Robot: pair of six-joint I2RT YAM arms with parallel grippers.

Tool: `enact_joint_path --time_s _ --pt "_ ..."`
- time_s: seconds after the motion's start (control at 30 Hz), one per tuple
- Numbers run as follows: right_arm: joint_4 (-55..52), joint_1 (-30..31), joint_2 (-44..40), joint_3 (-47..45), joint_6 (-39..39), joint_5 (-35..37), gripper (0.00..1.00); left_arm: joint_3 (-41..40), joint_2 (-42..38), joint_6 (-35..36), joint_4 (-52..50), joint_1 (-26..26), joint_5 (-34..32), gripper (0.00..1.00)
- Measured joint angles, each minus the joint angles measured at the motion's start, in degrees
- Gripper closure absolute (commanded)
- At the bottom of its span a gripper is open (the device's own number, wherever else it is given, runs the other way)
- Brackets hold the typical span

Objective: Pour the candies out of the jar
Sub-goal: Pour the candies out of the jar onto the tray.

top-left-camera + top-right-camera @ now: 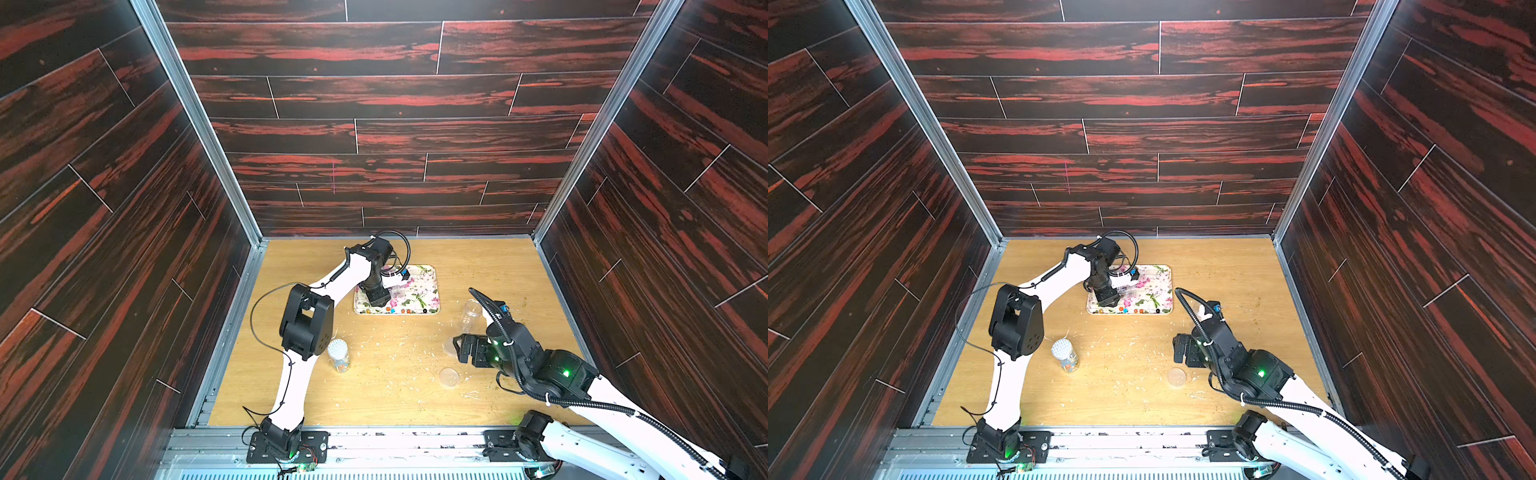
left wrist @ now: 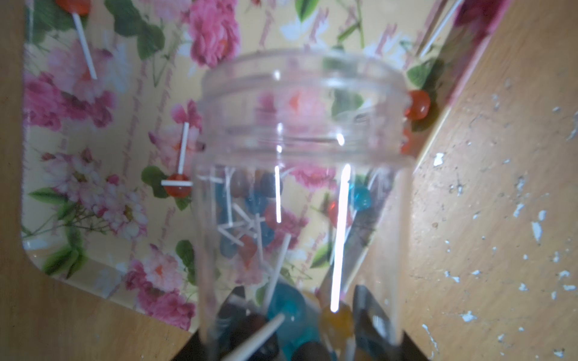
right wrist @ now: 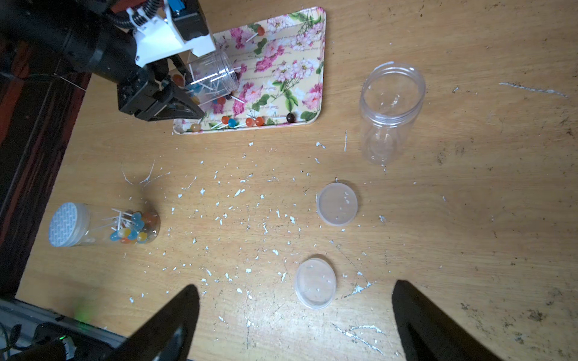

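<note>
Right wrist view: left gripper [image 3: 184, 90] clamped low on tilted jar [image 3: 212, 73] over tray [image 3: 247, 128]; candies [image 3: 231, 122] partly on tray, some inside. Jar likely light, slick; hold near base. Right gripper [image 3: 294, 287] apart, empty.

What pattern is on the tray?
The tray has pink flowers, green leaves on cream; clearest in left wrist view.

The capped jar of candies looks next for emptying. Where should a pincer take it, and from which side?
Probably the clear wall of the capped jar, between its lid and the candies, coming in level from the side facing the middle of the table. It stands upright, round and straight-sided, and the left arm sits close on its other side.
</note>
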Motion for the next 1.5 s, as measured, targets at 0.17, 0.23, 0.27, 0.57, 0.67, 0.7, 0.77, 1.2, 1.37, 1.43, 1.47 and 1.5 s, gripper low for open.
enact_joint_path --time_s 0.17,0.23,0.27,0.57,0.67,0.7,0.77,1.2,1.37,1.43,1.47,1.5 --pt "-0.1 0.0 0.0 0.0 0.0 -0.4 0.01 2.7 0.9 1.1 -1.7 -0.7 -2.8 0.58" --pt "-0.1 0.0 0.0 0.0 0.0 -0.7 0.01 3.7 1.4 1.5 -2.5 -1.0 -4.0 0.57" --pt "-0.1 0.0 0.0 0.0 0.0 -0.7 0.01 4.2 1.7 1.7 -2.9 -1.2 -4.6 0.58" --pt "-0.7 0.0 0.6 0.0 -0.1 -1.5 0.01 5.5 3.1 3.9 -5.2 -3.4 -12.4 0.58" --pt "-0.8 0.0 1.2 0.0 -0.1 -1.8 0.01 6.1 3.1 4.5 -5.4 -3.8 -14.5 0.58" --pt "-0.9 0.0 1.3 0.0 -0.1 -1.9 0.01 6.2 3.1 4.8 -5.4 -3.9 -15.3 0.58" --pt "-1.0 0.0 1.4 0.0 -0.1 -2.1 0.01 6.3 3.1 5.3 -5.4 -4.1 -16.8 0.58" --pt "-1.9 0.0 1.4 0.0 -0.1 -2.4 0.01 7.2 4.0 7.6 -5.6 -5.4 -22.9 0.58" --pt "-2.2 0.0 1.4 -0.1 -0.1 -2.5 0.01 7.2 5.0 7.9 -5.6 -5.4 -23.7 0.58" --pt "-2.2 0.0 1.4 -0.3 -0.1 -2.6 0.01 7.2 5.1 8.0 -5.6 -5.4 -24.1 0.58" --pt "-2.2 0.0 1.4 -0.3 -0.1 -2.6 0.01 7.2 5.1 8.1 -5.6 -5.5 -24.4 0.58" --pt "-2.2 0.0 1.4 -0.3 -0.1 -2.6 0.01 7.2 5.1 8.1 -5.6 -5.5 -24.6 0.58"
